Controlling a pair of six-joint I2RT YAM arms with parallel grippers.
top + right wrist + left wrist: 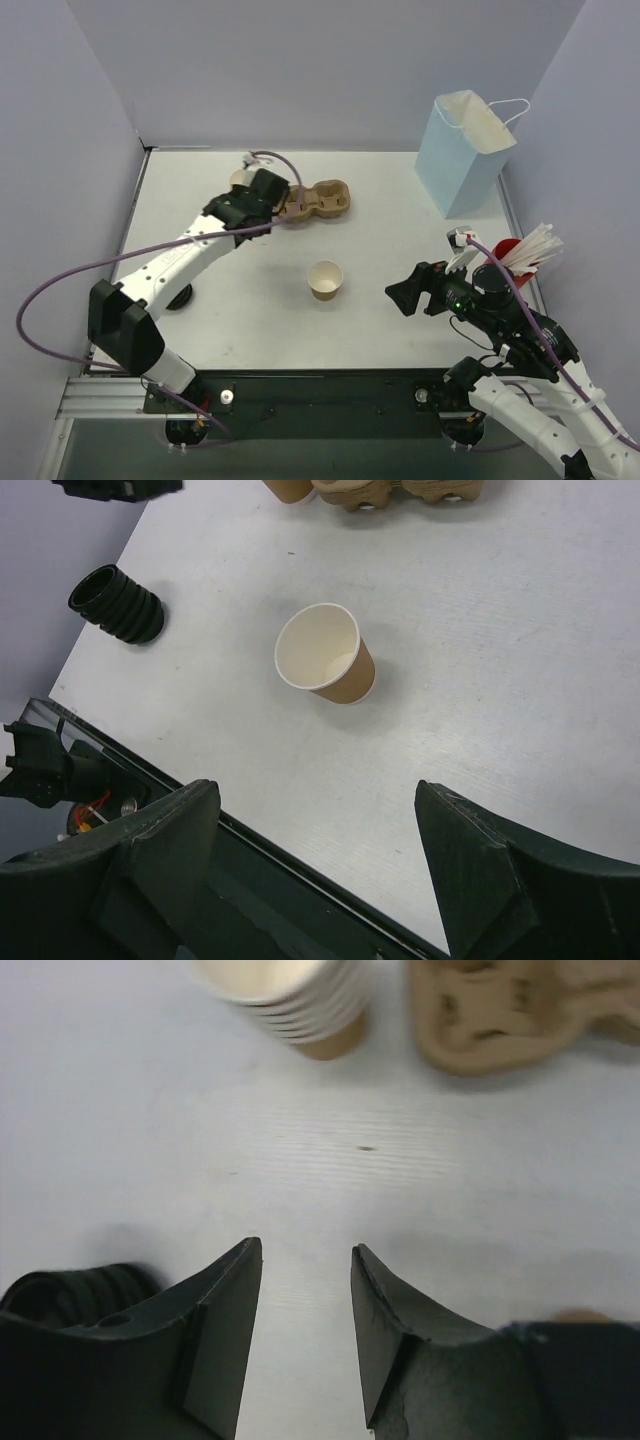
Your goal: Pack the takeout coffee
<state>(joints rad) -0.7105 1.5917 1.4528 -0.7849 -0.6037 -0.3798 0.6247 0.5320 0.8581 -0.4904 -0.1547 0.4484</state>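
Two grippers: both gaping, nothing between either pair of fingers.
Bag (465, 150): upright, well right of the tray (322, 199), out of play.
Left gripper (305, 1295): well above the table just left of the tray, stack (290, 1000) just ahead. A careless descent could topple it or shove the tray.
Right gripper (315, 795): well near-right of the tray, aimed at the cup (322, 658).
Tray: both hollows look empty.
Cup: upright, lidless, alone on the near side of the tray, well ahead of the right fingers (470, 880). Light paper, so an off-centre pinch could tip or crush it.
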